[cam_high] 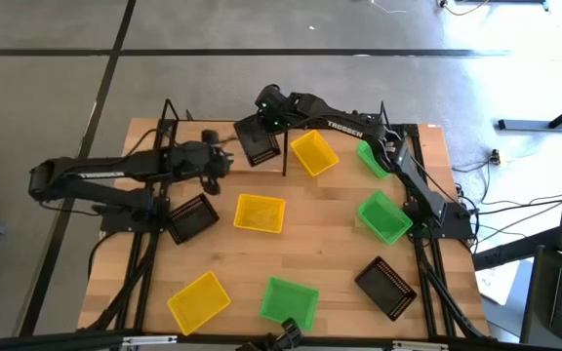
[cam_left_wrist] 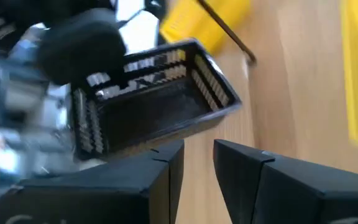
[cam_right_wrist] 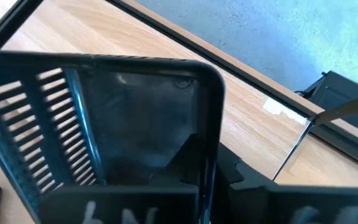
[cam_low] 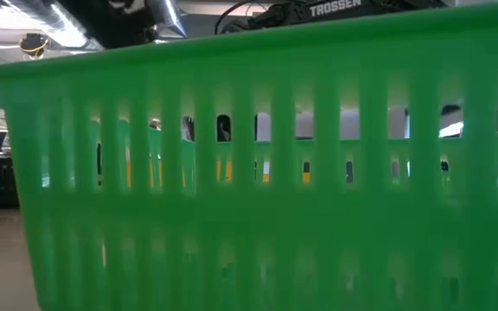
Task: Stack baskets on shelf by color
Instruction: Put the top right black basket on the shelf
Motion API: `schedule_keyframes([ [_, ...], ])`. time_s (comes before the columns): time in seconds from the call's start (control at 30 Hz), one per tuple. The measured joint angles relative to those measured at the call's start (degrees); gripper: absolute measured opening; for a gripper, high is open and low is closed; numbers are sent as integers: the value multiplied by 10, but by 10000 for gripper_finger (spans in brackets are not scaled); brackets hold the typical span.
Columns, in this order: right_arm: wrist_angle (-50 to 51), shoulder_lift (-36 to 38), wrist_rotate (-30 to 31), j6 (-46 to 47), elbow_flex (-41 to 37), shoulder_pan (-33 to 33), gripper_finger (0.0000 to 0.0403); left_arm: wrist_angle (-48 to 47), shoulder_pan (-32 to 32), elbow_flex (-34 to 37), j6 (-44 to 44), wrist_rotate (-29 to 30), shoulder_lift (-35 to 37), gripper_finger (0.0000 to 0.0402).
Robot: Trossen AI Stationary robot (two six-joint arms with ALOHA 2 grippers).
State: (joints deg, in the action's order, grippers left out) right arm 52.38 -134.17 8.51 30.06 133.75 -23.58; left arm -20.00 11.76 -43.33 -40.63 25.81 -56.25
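Note:
My right gripper [cam_high: 266,125] reaches across to the table's far middle and is shut on a black basket [cam_high: 258,143], which also shows in the left wrist view [cam_left_wrist: 154,99]. My left gripper [cam_high: 224,162] stands just left of that basket, open, with nothing between its fingers [cam_left_wrist: 166,171]. The shelf's light-wood board [cam_right_wrist: 247,118] and a black rod [cam_right_wrist: 166,31] lie beyond the held basket. Other baskets sit bottom-down on the table: yellow [cam_high: 260,214], green [cam_high: 383,216] and black [cam_high: 191,216]. My right gripper grips one wall of the black basket at its rim [cam_right_wrist: 205,146], with one finger inside [cam_right_wrist: 182,155] and the other outside. The fingers come slanting down from the right side. The basket is tilted, its open side turned toward the gripper, and it looks lifted clear of the table.
More baskets lie around: yellow [cam_high: 314,153] and green [cam_high: 372,156] at the far right, yellow [cam_high: 199,299] and green [cam_high: 289,300] near the front edge, black [cam_high: 386,286] at the front right. A green basket [cam_low: 249,173] fills the low view. Black posts [cam_high: 169,109] stand at the far edge.

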Motion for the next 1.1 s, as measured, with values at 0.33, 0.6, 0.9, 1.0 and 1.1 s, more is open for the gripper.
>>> schedule_keyframes([
  [0.33,-3,0,-2,-19,0,2,0,69,38,0,-35,14,-58,80],
  [0.6,-3,0,-2,-21,0,2,0,190,73,0,79,69,-54,80],
  [0.9,-3,0,-2,-23,0,2,0,198,131,0,90,39,-74,80],
  [1.0,-3,0,-2,-23,0,2,0,201,146,0,90,15,-80,80],
  [1.1,-3,0,-2,-30,0,3,0,208,156,0,90,15,-89,80],
])
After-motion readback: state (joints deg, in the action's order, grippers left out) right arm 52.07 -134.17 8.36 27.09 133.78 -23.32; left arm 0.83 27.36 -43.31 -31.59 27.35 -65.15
